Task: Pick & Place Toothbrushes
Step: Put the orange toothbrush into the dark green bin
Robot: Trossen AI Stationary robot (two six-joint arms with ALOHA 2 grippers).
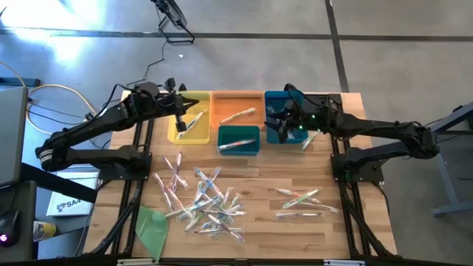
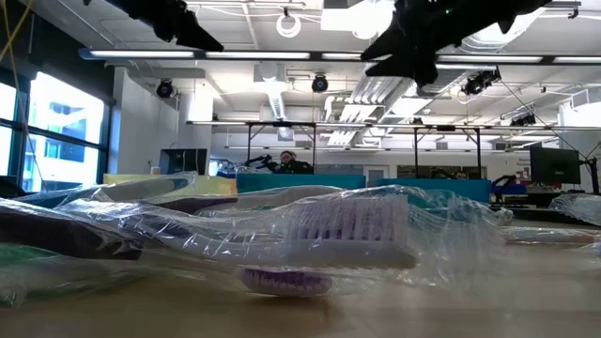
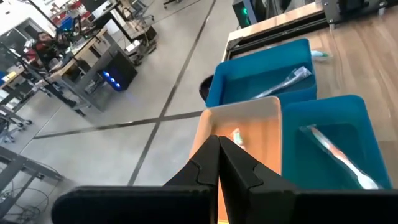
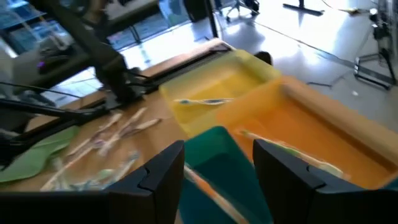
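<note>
- Wooden table (image 1: 251,181) holds scattered toothbrushes (image 1: 203,199): thin, clear-wrapped, with pink, blue and green accents.
- My left gripper (image 1: 179,124), fingers pressed together, hangs over the yellow bin (image 1: 194,133).
- My right gripper (image 1: 279,122), fingers spread and empty, hangs above the blue bin (image 1: 275,98).

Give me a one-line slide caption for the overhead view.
Both grippers, left and right, over sorting bins; wrapped toothbrushes scattered below.

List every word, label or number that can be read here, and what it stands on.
"SA": start of a dark print on a white box on the floor left of the table; the rest is hidden.
Toothbrush wrappers: no print can be made out.
Bins: no labels show.
</note>
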